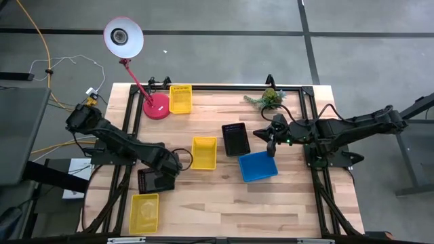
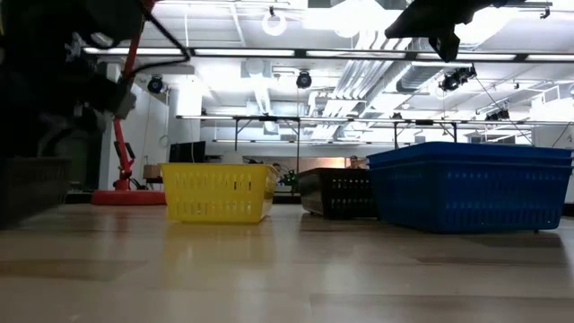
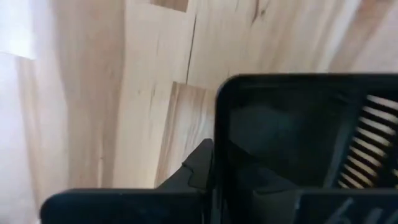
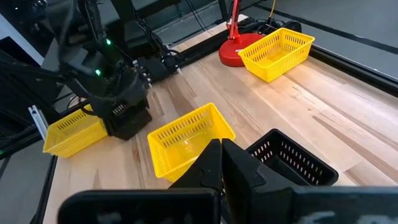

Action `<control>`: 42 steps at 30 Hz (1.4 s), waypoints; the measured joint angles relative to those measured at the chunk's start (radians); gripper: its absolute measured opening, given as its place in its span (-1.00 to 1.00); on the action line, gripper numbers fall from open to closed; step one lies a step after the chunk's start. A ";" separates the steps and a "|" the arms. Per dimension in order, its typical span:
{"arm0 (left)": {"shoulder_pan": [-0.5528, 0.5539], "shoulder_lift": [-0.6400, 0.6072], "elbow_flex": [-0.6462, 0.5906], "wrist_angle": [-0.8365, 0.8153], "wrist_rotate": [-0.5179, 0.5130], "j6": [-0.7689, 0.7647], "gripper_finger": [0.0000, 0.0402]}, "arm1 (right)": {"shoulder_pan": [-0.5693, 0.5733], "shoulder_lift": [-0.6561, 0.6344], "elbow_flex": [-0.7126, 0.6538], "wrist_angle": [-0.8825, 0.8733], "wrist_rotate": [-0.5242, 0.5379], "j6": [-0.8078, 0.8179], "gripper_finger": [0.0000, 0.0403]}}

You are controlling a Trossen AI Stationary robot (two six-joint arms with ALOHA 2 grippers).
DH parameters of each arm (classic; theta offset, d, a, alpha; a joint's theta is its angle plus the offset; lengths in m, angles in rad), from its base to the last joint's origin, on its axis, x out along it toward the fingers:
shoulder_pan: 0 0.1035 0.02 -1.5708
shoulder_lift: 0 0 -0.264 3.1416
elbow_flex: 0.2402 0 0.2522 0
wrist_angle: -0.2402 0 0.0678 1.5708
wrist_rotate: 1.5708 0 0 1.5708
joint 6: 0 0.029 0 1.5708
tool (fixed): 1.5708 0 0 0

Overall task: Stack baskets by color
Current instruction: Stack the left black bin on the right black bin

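We start at the left gripper (image 1: 157, 177), low over the near-left part of the table (image 1: 224, 203), where its fingers have closed on the rim of a black basket (image 1: 149, 180); the left wrist view shows a dark finger (image 3: 198, 167) pressed against that basket's rim (image 3: 298, 84) with bare wood beyond. Just in front of it, at the table's near-left corner, sits a yellow basket (image 1: 144, 212). A second yellow basket (image 1: 203, 152) lies beside the gripper towards the table's middle, close but apart from it.

Further out we find another black basket (image 1: 235, 139) near the centre, and just beside it a blue basket (image 1: 258, 166) (in the low view it looks like more than one blue tray nested, though we cannot be sure). A third yellow basket (image 1: 180, 98) rests at the far edge, next to the round base of a red lamp (image 1: 156, 106).

The right gripper (image 1: 271, 144) hangs above the table between the central black basket and the blue one, fingers pinched together with nothing in them; its wrist view shows the two fingers (image 4: 211, 162) meeting. A small green plant toy (image 1: 269, 99) sits at the far edge behind it.
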 joint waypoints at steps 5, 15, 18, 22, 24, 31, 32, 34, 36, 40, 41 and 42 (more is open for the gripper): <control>0.035 -0.122 0.123 -0.167 -0.042 -0.010 -0.99 | 0.000 0.000 0.000 0.001 0.000 0.000 -1.00; 0.194 -0.289 0.380 0.014 -0.376 -0.139 -1.00 | -0.001 -0.017 0.000 0.138 0.005 -0.001 -1.00; 0.229 -0.278 0.355 0.282 -0.425 -0.134 -1.00 | -0.008 -0.038 0.000 0.197 0.016 -0.017 -1.00; 0.246 -0.187 0.296 0.658 -0.468 -0.178 -1.00 | -0.027 -0.080 0.000 0.211 0.029 -0.026 -1.00; 0.249 -0.122 0.277 0.759 -0.497 -0.258 -1.00 | -0.037 -0.104 0.000 0.210 0.039 -0.026 -1.00; 0.279 0.132 0.271 0.843 -0.483 -0.594 -1.00 | -0.072 -0.166 0.000 0.211 0.065 -0.026 -1.00; 0.288 0.157 0.273 0.861 -0.463 -0.624 -1.00 | -0.078 -0.169 0.000 0.211 0.065 -0.026 -1.00; 0.307 0.203 0.291 0.871 -0.431 -0.671 -1.00 | -0.087 -0.172 0.000 0.211 0.064 -0.026 -1.00; 0.326 0.236 0.311 0.869 -0.412 -0.712 -1.00 | -0.093 -0.171 0.000 0.210 0.064 -0.025 -1.00; 0.357 0.250 0.340 0.857 -0.413 -0.728 -1.00 | -0.097 -0.171 0.000 0.195 0.061 -0.019 -1.00; 0.365 0.249 0.342 0.847 -0.414 -0.729 -1.00 | -0.097 -0.171 0.000 0.195 0.061 -0.019 -1.00; 0.372 0.249 0.342 0.829 -0.417 -0.732 -1.00 | -0.097 -0.171 0.000 0.195 0.061 -0.019 -1.00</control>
